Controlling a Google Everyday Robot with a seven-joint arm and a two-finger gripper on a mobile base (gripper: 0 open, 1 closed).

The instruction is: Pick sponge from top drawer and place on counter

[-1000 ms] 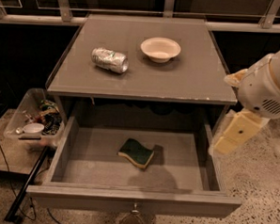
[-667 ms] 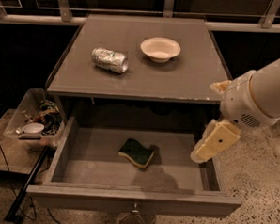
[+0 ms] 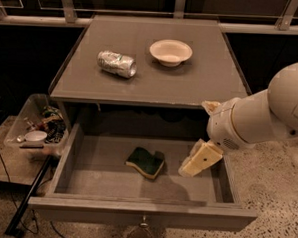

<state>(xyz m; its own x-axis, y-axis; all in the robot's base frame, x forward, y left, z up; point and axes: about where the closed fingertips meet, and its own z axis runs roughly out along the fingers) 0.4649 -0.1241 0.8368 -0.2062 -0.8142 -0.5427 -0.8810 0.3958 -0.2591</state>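
Note:
The sponge, dark green over yellow foam, lies flat on the floor of the open top drawer, near its middle. The drawer's small metal knob shows on the front panel. The counter above it is a grey-brown cabinet top. My gripper, cream coloured, hangs from the white arm at the right and sits over the right part of the drawer, a short way right of the sponge and apart from it.
A crushed silver can and a white bowl rest on the counter. A clear plastic bin of clutter stands left of the drawer. Speckled floor lies to the right, dark windows behind.
The arm and gripper have moved left and inward, from outside the drawer's right wall to over its right part, closer to the sponge. The sponge has not moved.

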